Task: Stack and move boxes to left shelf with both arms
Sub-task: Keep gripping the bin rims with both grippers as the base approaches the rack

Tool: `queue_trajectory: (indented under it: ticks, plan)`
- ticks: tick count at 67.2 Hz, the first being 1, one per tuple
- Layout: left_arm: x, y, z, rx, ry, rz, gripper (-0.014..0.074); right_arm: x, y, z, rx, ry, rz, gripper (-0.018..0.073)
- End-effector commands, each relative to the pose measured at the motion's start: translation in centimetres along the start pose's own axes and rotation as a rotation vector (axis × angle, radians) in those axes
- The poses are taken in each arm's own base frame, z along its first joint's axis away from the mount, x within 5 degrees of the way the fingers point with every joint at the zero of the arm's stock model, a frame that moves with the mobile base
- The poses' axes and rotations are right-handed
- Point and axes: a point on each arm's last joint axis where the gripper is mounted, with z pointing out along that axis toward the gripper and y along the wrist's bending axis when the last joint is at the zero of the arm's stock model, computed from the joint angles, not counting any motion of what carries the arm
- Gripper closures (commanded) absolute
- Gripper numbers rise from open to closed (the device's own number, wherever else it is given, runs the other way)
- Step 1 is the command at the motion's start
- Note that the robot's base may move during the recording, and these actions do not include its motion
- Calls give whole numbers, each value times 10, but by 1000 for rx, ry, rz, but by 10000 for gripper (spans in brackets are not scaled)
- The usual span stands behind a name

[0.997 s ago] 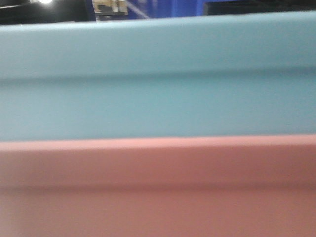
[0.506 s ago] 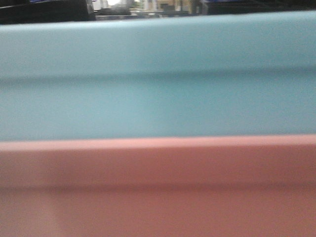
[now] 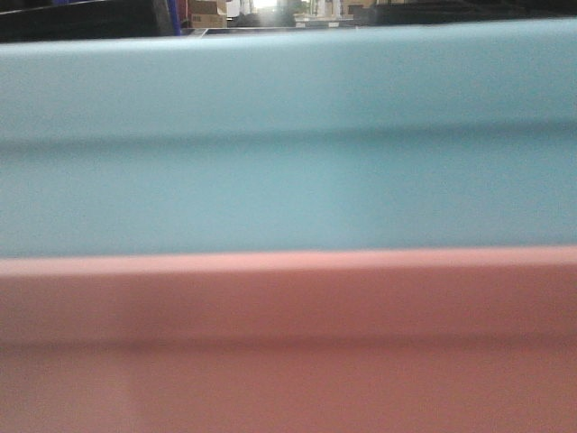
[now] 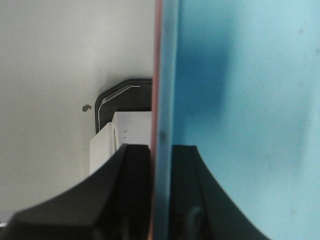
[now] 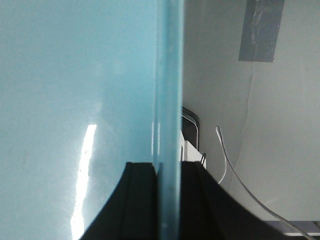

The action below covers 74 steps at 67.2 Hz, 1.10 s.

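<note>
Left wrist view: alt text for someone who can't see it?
The left gripper is shut on the stacked edges of the light-blue tub and pink tub, seen edge-on. The blue wall fills the right half; a pale surface lies left.

Left gripper (image 4: 161, 148) is closed on the boxes (image 4: 240, 100), one black finger (image 4: 135, 175) on each side of the wall and both pressed against it. Right gripper (image 5: 167, 165) has the same grip, with its jaws clamped across the rim.

blue tub (image 3: 288, 135): blurred, ends cropped | pink tub (image 3: 288, 343): blurred, cropped | background strip (image 3: 270, 13): indistinct
</note>
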Motion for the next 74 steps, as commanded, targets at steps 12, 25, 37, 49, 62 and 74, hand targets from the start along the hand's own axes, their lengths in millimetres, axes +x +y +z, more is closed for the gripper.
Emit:
queue_trajectory:
  ticks: [12,25,37,49,62,74]
  plan:
    - [8,11,-19,-84,19,11,599,-4,-10,-17,46,-69,-22,503]
    - [8,12,-19,-86,18,12,599,-4,-10,-17,46,-69,-22,503]
    - [8,12,-19,-86,18,12,599,-4,-10,-17,46,-69,-22,503]
    - [8,12,-19,-86,18,12,599,-4,-10,-17,47,-70,-22,503]
    - [8,12,-19,-86,18,12,599,-4,-10,-17,47,-70,-22,503]
    - [8,12,-19,-86,18,12,599,-4,-10,-17,47,-70,-22,503]
